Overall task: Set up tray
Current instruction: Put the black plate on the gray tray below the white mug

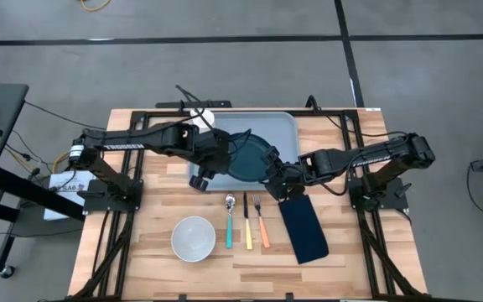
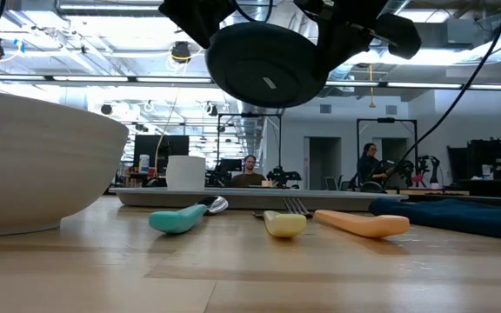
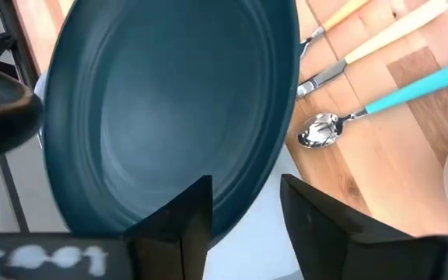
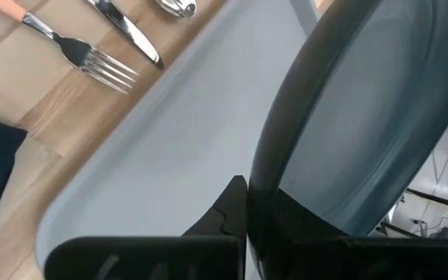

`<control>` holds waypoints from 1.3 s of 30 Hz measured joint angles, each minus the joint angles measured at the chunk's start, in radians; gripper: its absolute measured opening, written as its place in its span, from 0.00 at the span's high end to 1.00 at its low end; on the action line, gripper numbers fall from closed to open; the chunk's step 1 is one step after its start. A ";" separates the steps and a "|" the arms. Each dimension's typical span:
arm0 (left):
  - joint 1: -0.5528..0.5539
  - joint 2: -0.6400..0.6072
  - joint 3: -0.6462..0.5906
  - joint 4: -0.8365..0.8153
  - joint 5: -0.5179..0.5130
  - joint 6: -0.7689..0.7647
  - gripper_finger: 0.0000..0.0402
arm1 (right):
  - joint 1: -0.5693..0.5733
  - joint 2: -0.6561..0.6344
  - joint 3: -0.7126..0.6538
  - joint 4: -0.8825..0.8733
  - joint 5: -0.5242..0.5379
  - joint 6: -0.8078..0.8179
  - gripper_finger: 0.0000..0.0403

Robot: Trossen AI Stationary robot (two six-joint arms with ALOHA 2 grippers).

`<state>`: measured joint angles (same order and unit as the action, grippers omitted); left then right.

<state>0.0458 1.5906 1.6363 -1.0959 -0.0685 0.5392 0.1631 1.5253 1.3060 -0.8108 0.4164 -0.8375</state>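
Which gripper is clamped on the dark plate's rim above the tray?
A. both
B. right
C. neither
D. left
B: in the right wrist view the right gripper pinches the plate rim over the tray, while the left gripper stands open, its fingers not closed on the plate.

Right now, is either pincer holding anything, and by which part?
The right pincer is clamped on the rim of the dark plate, tilted above the tray. The left pincer stands open at the plate's opposite edge.
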 joint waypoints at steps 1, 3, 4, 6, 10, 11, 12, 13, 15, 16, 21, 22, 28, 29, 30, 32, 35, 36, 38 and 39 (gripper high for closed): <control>0.000 0.000 0.000 -0.008 0.000 0.000 0.67 | 0.000 0.000 0.000 0.000 0.000 0.000 1.00; 0.001 0.000 0.000 -0.015 -0.001 0.000 0.72 | 0.000 0.000 0.000 0.001 0.000 0.000 1.00; 0.001 0.000 0.000 -0.014 -0.001 0.000 0.76 | 0.000 0.000 0.000 0.001 0.000 -0.001 1.00; 0.001 0.000 0.000 -0.016 0.001 0.013 0.87 | 0.000 0.000 0.000 0.001 0.000 0.000 1.00; -0.001 0.000 0.000 -0.029 0.004 0.045 0.96 | 0.000 0.000 0.000 0.004 0.000 -0.005 1.00; -0.001 0.001 0.000 -0.029 0.008 0.047 0.97 | 0.000 0.000 0.000 0.005 0.002 -0.004 1.00; 0.000 0.000 0.000 -0.027 0.009 0.051 0.97 | 0.000 0.000 0.000 0.003 0.004 -0.002 0.99; 0.000 0.001 0.000 -0.028 0.008 0.054 0.98 | 0.000 0.000 0.000 0.004 0.004 0.000 0.99; 0.000 0.001 0.000 -0.026 0.008 0.054 0.99 | -0.001 0.000 0.000 0.007 0.006 0.020 0.96; 0.000 0.000 0.000 -0.025 0.010 0.053 0.99 | -0.001 0.000 0.000 0.011 0.009 0.035 0.95; 0.000 0.000 0.000 -0.015 0.014 0.050 1.00 | -0.002 0.000 0.000 0.027 0.015 0.087 0.86; 0.000 0.000 0.000 -0.016 0.013 0.050 1.00 | -0.002 0.000 0.000 0.027 0.015 0.089 0.85; -0.002 0.000 0.000 -0.023 0.006 0.043 1.00 | -0.001 0.000 0.000 0.041 0.008 0.095 0.78; -0.004 0.000 0.000 -0.027 0.004 0.042 1.00 | -0.001 0.000 0.000 0.043 0.008 0.102 0.77; -0.006 0.000 0.000 -0.031 0.002 0.042 1.00 | -0.001 0.000 0.000 0.045 0.010 0.106 0.75; -0.006 0.000 0.000 -0.035 0.001 0.034 1.00 | 0.000 0.000 0.000 0.045 0.023 0.116 0.71; -0.006 0.000 0.002 -0.052 -0.001 0.023 1.00 | 0.000 0.000 0.000 0.042 0.031 0.123 0.65; -0.006 0.000 0.002 -0.060 -0.005 0.017 1.00 | 0.000 0.000 0.000 0.040 0.032 0.124 0.63; -0.006 0.000 0.000 -0.074 -0.023 0.002 1.00 | 0.000 0.000 0.000 0.038 0.037 0.134 0.59; -0.006 0.000 -0.005 -0.074 -0.026 -0.001 1.00 | 0.000 0.000 0.000 0.036 0.039 0.139 0.58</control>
<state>0.0402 1.5909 1.6315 -1.1702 -0.0946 0.5377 0.1634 1.5253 1.3064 -0.7743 0.4549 -0.6986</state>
